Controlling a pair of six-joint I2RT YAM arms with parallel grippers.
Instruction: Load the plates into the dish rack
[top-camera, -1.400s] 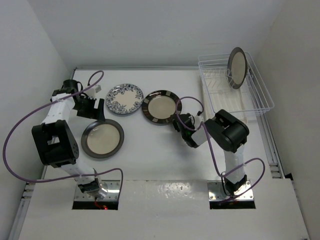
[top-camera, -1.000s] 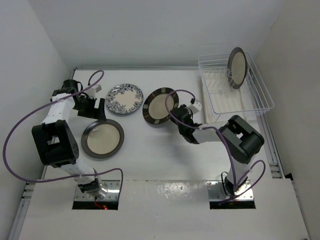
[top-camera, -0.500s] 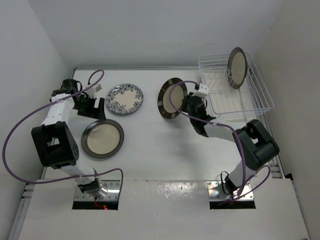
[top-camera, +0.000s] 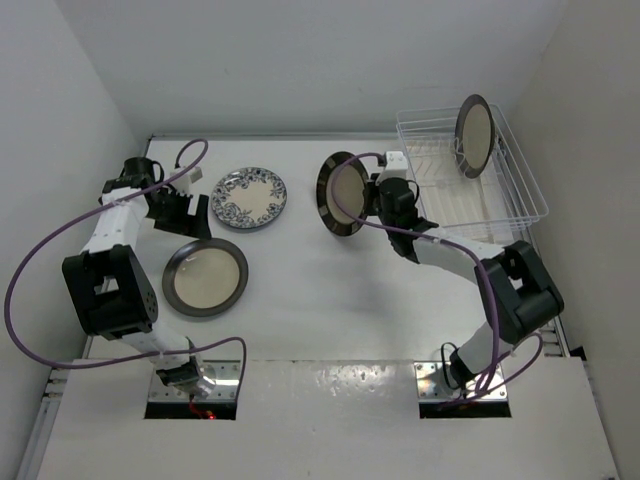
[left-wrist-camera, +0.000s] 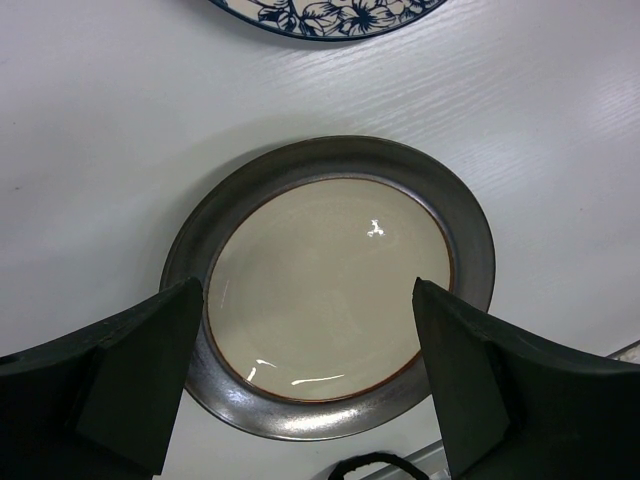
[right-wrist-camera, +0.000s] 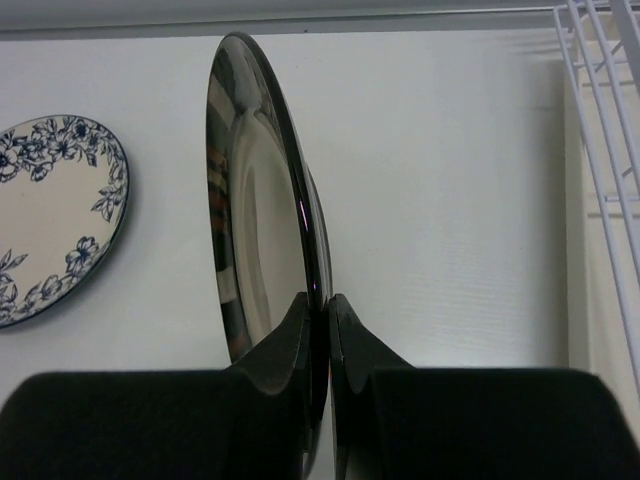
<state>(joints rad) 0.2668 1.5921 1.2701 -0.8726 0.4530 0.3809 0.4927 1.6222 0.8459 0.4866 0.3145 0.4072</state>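
Observation:
My right gripper (top-camera: 368, 197) is shut on the rim of the checked-rim plate (top-camera: 342, 194) and holds it on edge above the table, left of the dish rack (top-camera: 470, 180); the wrist view shows the plate (right-wrist-camera: 250, 240) edge-on between the fingers (right-wrist-camera: 322, 305). One dark-rimmed plate (top-camera: 474, 135) stands upright in the rack. The blue floral plate (top-camera: 249, 197) lies flat at the back left. A dark-rimmed plate (top-camera: 205, 276) lies flat near the left arm. My left gripper (top-camera: 188, 215) is open above that plate (left-wrist-camera: 330, 280), which shows between its fingers.
White walls close in the table on the left, back and right. The rack stands at the back right corner; its wires (right-wrist-camera: 600, 150) show at the right of the right wrist view. The floral plate (right-wrist-camera: 50, 215) lies left of the held plate.
My right gripper has lifted the checked-rim plate off the table, tipped it on edge and carried it back and right toward the rack. The left arm has stayed still.

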